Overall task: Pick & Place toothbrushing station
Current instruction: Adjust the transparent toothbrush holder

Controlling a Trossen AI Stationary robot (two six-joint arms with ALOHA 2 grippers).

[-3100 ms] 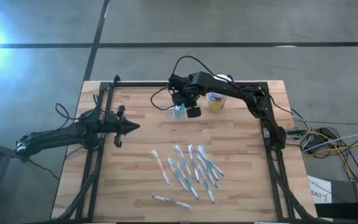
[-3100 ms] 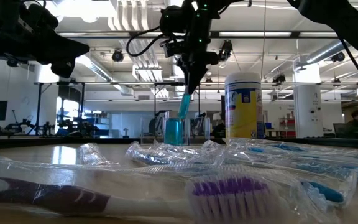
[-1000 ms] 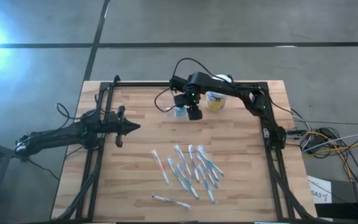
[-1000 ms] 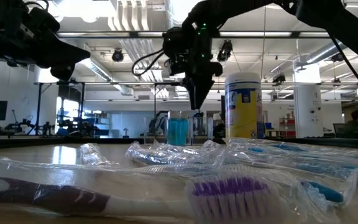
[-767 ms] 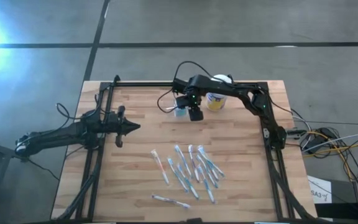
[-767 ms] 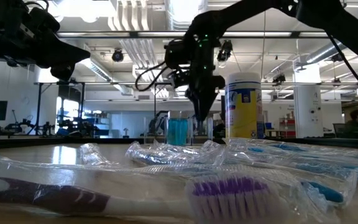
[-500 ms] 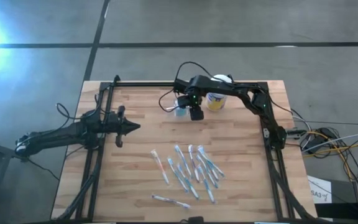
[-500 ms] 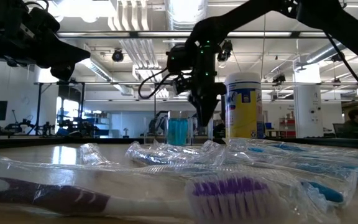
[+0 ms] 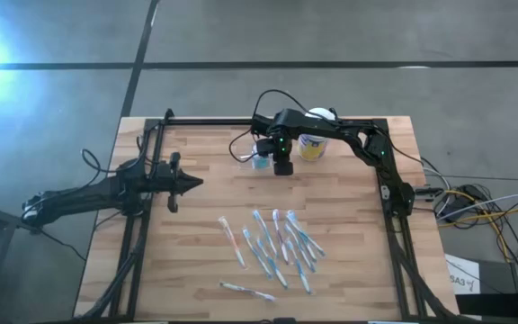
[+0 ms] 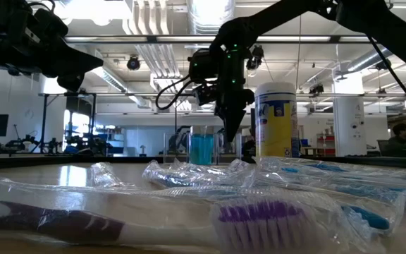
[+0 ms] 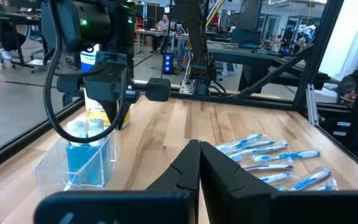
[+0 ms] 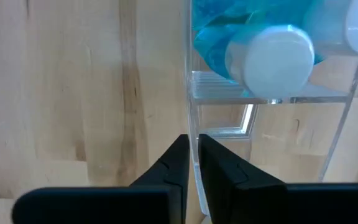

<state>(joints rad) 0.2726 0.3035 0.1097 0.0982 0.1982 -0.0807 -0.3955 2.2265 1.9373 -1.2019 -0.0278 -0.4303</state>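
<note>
Now your right gripper [image 12: 191,163] is pinching the clear wall of the toothbrushing station [image 9: 258,160] at the table's far edge, beside the canister [image 9: 312,144]; lift slowly, keeping it level. Left gripper [image 9: 187,184] is waiting clenched, empty.

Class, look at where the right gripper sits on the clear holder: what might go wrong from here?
1. The right gripper pinches only the thin edge wall of the holder; on a lift it may slip or tilt.
2. The bottles stand loose inside; a tilt could spill them.
3. The canister stands close beside; a swing may knock it.
</note>
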